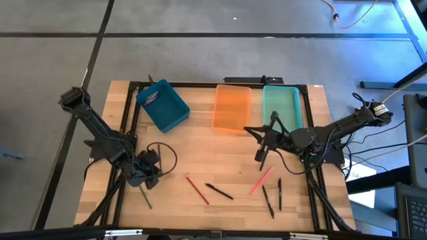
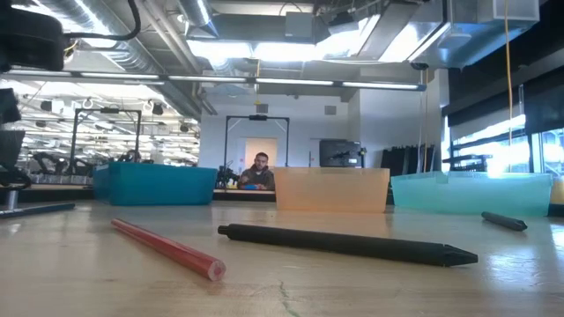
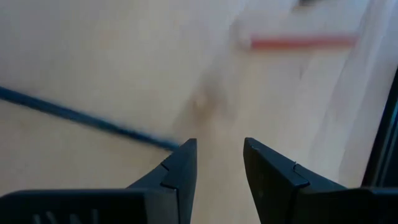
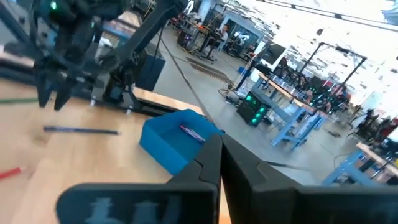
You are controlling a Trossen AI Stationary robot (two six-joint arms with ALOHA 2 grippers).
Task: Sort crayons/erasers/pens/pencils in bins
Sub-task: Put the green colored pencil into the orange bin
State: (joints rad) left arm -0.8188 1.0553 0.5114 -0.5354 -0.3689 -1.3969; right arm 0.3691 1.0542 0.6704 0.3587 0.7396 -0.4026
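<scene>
Left pincer (image 1: 148, 175) hangs low over the tabletop (image 1: 200, 150), fingers parted and empty, probably lining up on the green stick (image 1: 145, 197) just beside it. Right pincer (image 1: 261, 155) is closed in front of the mint bin (image 1: 281, 107); a dark stick seems to lie on the table below it (hard to confirm). Remaining sticks, such as the red one (image 1: 197, 190), lie along the near edge; blue bin (image 1: 163, 105) contents are blurred.

Left gripper (image 1: 148, 175) jaws apart; right gripper (image 1: 260, 155) jaws closed.
</scene>
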